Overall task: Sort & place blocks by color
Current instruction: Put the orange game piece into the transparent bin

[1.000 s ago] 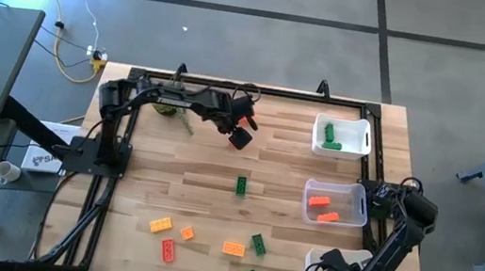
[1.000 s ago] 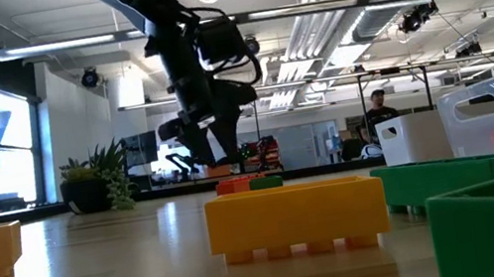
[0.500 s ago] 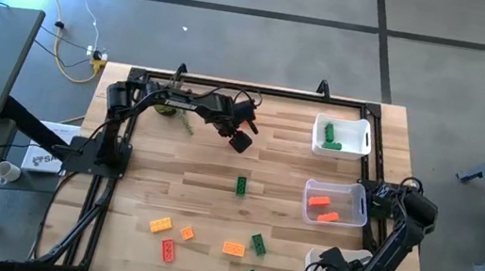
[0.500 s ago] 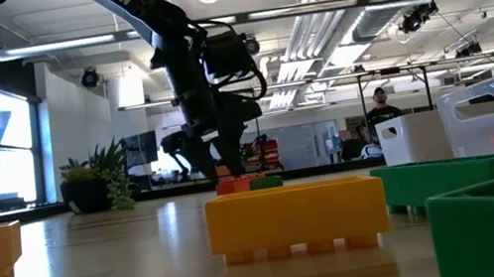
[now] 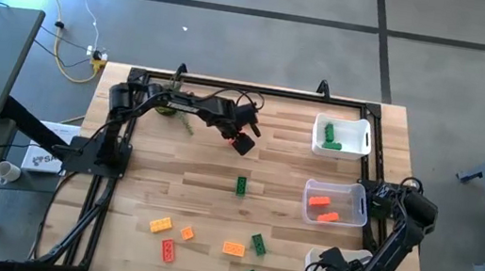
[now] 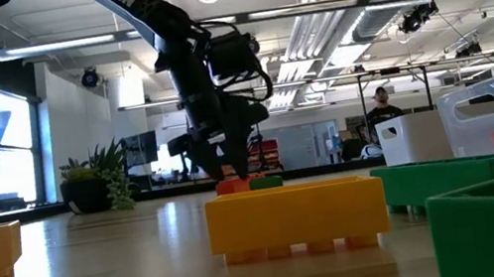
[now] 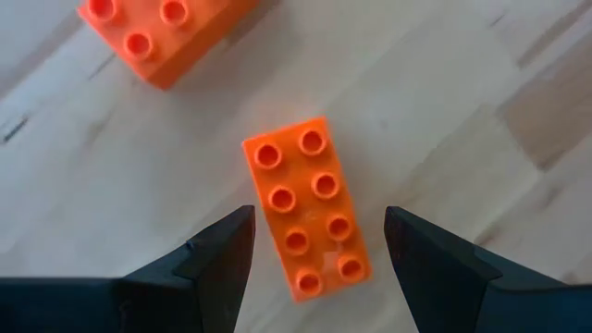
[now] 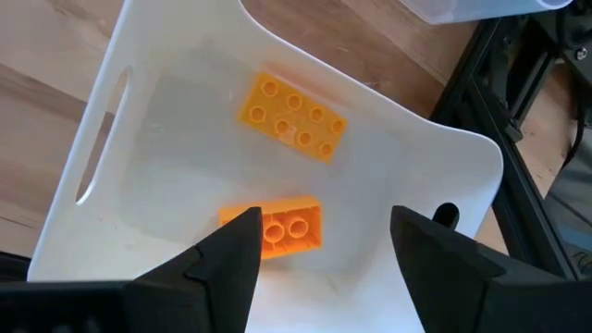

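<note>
My left gripper is open and points down over a red-orange studded brick that lies flat on the wood. One finger stands on each long side of the brick, apart from it. A second red-orange brick lies close by. From above, the left gripper hides both bricks. My right gripper is open and hovers over a white bin that holds two yellow-orange bricks. Loose bricks lie near the table's near edge: green, yellow-orange, red-orange and others.
Near the table's right edge stand a white bin with green bricks and a clear bin with red-orange bricks. A small potted plant stands at the far edge by the left arm. A black frame borders the table. A person stands in the room beyond.
My left gripper has come down toward the table over the red-orange brick, fingers pointing down. The bricks and my right arm have kept still.
</note>
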You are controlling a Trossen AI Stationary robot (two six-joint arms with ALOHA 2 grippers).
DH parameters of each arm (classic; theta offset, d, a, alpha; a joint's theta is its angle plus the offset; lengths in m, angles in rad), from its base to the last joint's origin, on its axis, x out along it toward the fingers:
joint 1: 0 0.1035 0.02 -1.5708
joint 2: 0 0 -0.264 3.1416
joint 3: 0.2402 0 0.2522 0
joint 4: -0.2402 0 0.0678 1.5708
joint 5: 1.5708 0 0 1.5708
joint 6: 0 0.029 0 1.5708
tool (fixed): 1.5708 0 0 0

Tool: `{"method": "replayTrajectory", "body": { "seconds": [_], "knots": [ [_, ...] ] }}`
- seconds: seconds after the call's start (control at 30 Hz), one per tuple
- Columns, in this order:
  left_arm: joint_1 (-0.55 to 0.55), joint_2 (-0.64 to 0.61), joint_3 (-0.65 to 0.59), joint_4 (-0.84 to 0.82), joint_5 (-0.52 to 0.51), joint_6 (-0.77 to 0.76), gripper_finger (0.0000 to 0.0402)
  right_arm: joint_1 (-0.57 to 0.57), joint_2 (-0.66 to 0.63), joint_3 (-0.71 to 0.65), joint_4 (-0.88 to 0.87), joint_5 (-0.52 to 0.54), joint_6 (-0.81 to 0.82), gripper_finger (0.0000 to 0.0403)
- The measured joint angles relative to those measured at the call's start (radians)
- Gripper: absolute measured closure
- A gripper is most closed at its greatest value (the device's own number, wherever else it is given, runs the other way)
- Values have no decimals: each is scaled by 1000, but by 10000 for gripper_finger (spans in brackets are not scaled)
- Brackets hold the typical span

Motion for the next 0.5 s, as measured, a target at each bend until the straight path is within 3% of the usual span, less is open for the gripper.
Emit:
{"method": "replayTrajectory", "body": {
  "seconds": [0.5],
  "knots": [
    [0, 55, 3, -4, 26, 59, 179, -20, 0, 0, 0, 42, -2, 176]
  ]
}}
